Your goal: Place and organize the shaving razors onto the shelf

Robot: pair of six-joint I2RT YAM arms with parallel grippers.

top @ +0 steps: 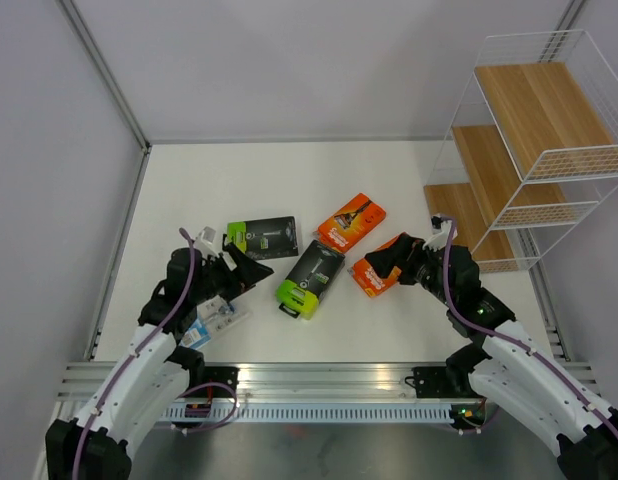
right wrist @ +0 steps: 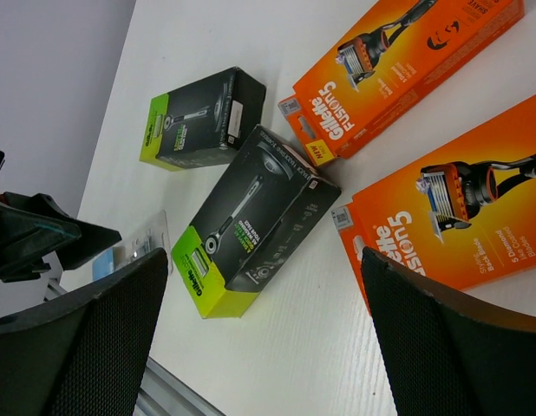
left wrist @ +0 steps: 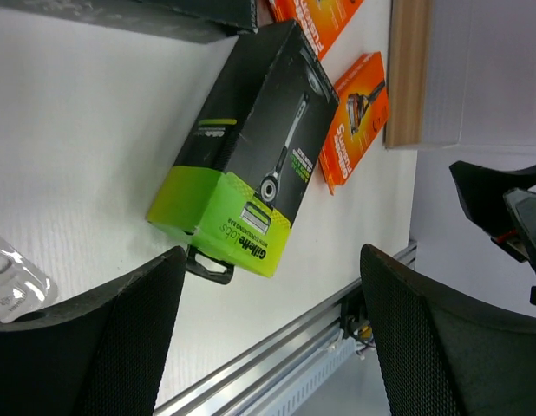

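Note:
Several shaving razors lie on the white table. One black and lime-green pack (top: 264, 236) sits at the left, another (top: 311, 278) (left wrist: 251, 165) (right wrist: 251, 217) in the middle. An orange pack (top: 352, 221) (right wrist: 398, 52) lies behind a second orange pack (top: 372, 272) (right wrist: 459, 217). A clear blister pack (top: 214, 322) (right wrist: 138, 243) lies partly under my left arm. The shelf (top: 529, 150), white wire with three wooden tiers, stands at the right. My left gripper (top: 251, 272) (left wrist: 272, 256) is open, just left of the middle black pack. My right gripper (top: 391, 260) (right wrist: 264, 260) is open over the nearer orange pack, holding nothing.
An aluminium rail (top: 319, 380) runs along the near table edge between the arm bases. Grey walls close in the left and back sides. The shelf's lowest tier (top: 459, 215) reaches toward the right arm.

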